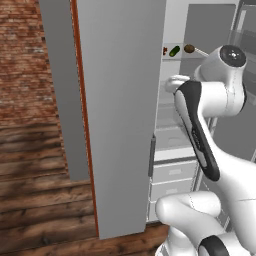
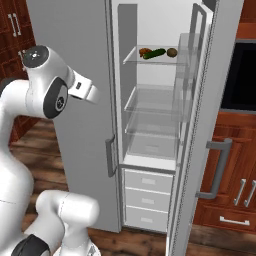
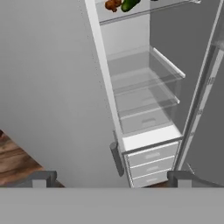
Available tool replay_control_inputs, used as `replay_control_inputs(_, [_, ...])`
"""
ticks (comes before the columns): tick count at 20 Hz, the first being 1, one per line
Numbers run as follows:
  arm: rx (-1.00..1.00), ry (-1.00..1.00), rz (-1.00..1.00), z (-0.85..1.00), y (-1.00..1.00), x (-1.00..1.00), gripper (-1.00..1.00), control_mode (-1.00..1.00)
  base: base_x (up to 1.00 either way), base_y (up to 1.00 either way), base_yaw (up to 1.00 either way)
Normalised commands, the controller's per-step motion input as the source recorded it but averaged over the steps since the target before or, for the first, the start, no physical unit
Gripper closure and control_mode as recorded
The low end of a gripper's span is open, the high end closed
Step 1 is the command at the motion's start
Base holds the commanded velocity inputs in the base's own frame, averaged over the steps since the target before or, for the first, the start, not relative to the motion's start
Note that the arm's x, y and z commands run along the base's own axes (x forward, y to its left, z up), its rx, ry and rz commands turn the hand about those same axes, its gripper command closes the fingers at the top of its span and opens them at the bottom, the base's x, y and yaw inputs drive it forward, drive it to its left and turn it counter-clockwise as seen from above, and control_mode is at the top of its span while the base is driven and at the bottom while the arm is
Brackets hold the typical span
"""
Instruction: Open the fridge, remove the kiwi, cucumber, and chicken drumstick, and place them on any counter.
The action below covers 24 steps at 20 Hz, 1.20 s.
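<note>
The fridge [image 2: 165, 125] stands with its right door swung open, white interior and glass shelves exposed. On the top shelf [image 2: 150, 61] lie the chicken drumstick [image 2: 144, 51], the cucumber [image 2: 154, 53] and the kiwi [image 2: 172, 52] in a row, left to right. The end effector [image 3: 111, 177], released and empty, is well short of the shelves

Even, bright rendered light, soft shadows on the wood floor [image 1: 35, 165], slightly soft focus throughout.
</note>
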Motion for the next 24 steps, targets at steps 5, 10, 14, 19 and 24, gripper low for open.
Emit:
replay_control_inputs(5, [-0.04,0.00,0.00,0.13,-0.02,-0.55,-1.00,-1.00,0.00,0.00,0.00])
replay_control_inputs(10, [-0.02,0.00,0.00,0.17,-0.05,-0.49,-1.00,-1.00,0.00,0.00,0.00])
replay_control_inputs(14, [-0.03,0.00,0.00,0.17,-0.01,-0.44,-1.00,-1.00,0.00,0.00,0.00])
replay_control_inputs(19, [-0.02,0.00,0.00,0.05,-0.02,-0.38,-1.00,-1.00,0.00,0.00,0.00])
replay_control_inputs(24, [-0.02,0.04,-0.02,0.00,-0.13,-0.40,-1.00,-1.00,0.00,0.00,0.00])
